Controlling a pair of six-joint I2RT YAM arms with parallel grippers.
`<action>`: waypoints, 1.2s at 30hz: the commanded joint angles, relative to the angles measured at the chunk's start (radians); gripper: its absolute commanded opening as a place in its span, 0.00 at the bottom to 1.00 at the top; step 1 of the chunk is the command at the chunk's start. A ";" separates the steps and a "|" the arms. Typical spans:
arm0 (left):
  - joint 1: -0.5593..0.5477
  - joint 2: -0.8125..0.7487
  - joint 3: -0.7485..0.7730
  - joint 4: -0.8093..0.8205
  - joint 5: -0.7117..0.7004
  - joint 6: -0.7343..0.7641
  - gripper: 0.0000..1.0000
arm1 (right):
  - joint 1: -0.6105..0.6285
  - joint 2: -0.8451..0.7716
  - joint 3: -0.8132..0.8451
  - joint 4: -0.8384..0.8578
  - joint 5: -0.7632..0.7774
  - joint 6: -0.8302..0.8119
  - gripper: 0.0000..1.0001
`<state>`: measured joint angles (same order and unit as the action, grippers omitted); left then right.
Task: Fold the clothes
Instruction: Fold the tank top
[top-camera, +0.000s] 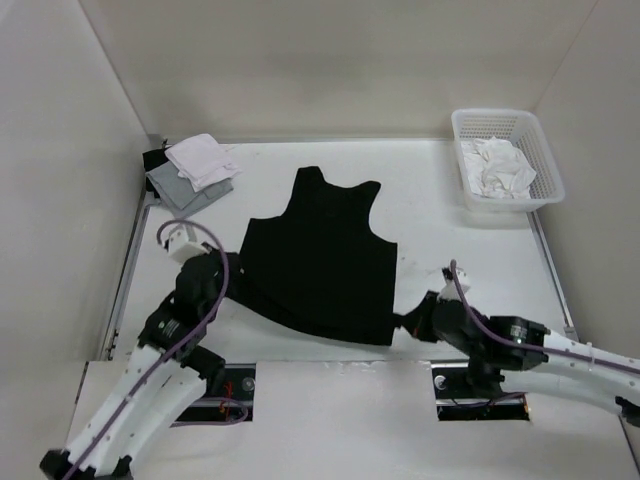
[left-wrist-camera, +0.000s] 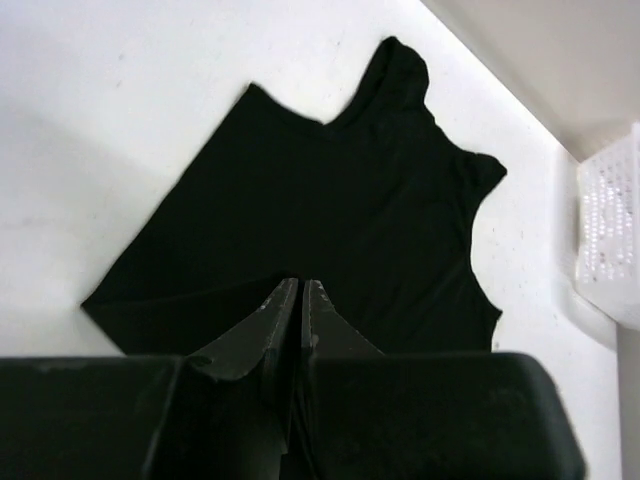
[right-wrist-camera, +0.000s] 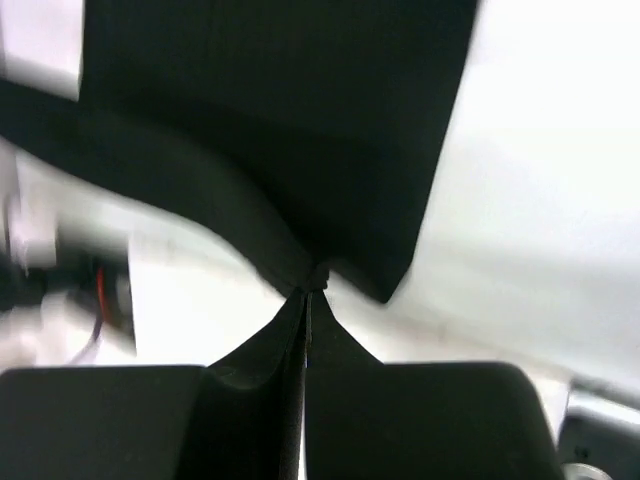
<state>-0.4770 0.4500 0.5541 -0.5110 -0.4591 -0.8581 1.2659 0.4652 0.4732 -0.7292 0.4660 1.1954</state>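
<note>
At tabletop (top-camera: 440, 240) centre: black tank top (top-camera: 320, 255) lies spread, neck toward the far wall. Left pincer (top-camera: 232, 270) is clamped on its near-left hem, right pincer (top-camera: 404, 322) on its near-right corner. Far left: grey and white garment stack (top-camera: 195, 172). Far right: white mesh basket (top-camera: 497, 212) holding a white cloth bundle (top-camera: 495, 165).

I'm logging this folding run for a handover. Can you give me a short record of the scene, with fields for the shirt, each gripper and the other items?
shirt: black tank top spread out, neck toward the far wall
left gripper: shut on the shirt's near left edge
right gripper: shut on the shirt's near right corner
far right: white basket holding a white cloth bundle
far left: grey and white garment stack
</note>
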 joint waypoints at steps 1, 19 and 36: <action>0.034 0.220 0.114 0.343 -0.033 0.056 0.03 | -0.229 0.143 0.160 0.175 0.091 -0.228 0.00; 0.271 1.448 0.964 0.617 0.108 0.122 0.06 | -1.115 1.185 0.741 0.801 -0.576 -0.476 0.00; 0.174 0.920 0.157 0.821 0.008 0.097 0.48 | -0.937 0.994 0.302 0.975 -0.446 -0.405 0.02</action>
<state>-0.2974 1.4616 0.8425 0.2188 -0.3931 -0.7330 0.2710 1.5436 0.8913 0.1322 -0.0174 0.7677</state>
